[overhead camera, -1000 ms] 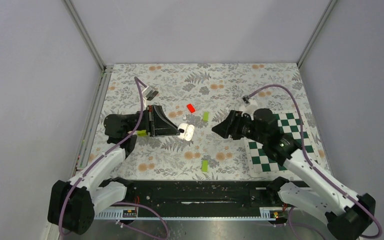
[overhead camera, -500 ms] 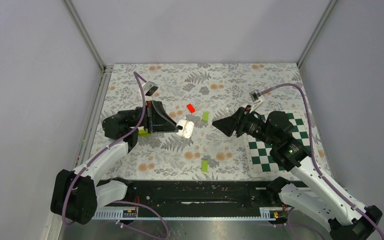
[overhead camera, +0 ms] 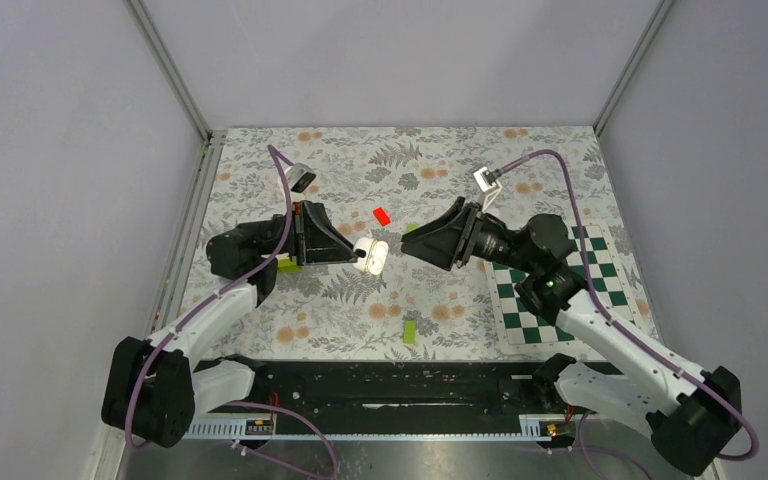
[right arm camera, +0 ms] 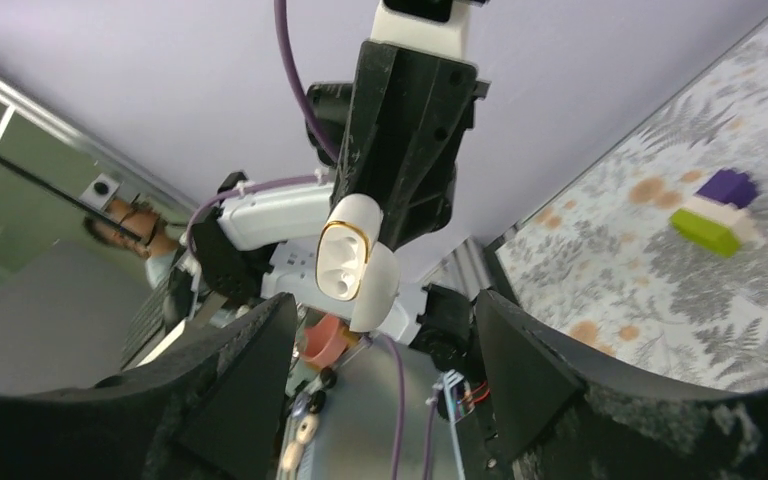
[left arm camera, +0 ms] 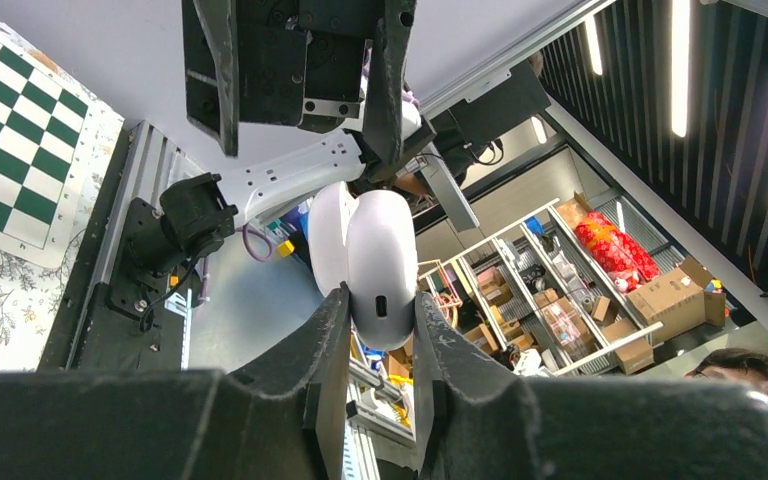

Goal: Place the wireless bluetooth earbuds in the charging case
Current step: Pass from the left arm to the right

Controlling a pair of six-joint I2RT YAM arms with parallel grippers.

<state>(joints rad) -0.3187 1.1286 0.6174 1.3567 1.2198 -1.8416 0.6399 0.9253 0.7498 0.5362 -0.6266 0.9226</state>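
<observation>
My left gripper is shut on the charging case, a white glossy pebble held above the floral mat with its lid hinged open. In the left wrist view the case sits clamped between my fingers, its small dark spot facing the camera. My right gripper is open and empty, pointing left at the case from a short gap. In the right wrist view the open case shows its gold-rimmed cavity, just beyond my spread jaws. I see no loose earbuds, and I cannot tell whether any sit in the cavity.
A red block lies behind the case. One lime-green block lies near the front, and another peeks out by the right gripper. A green-and-white checkerboard mat lies under the right arm. A purple, white and green stack rests on the mat.
My right gripper has swung left across the mat and now points at the case from close by. My left gripper still holds the case in nearly the same place.
</observation>
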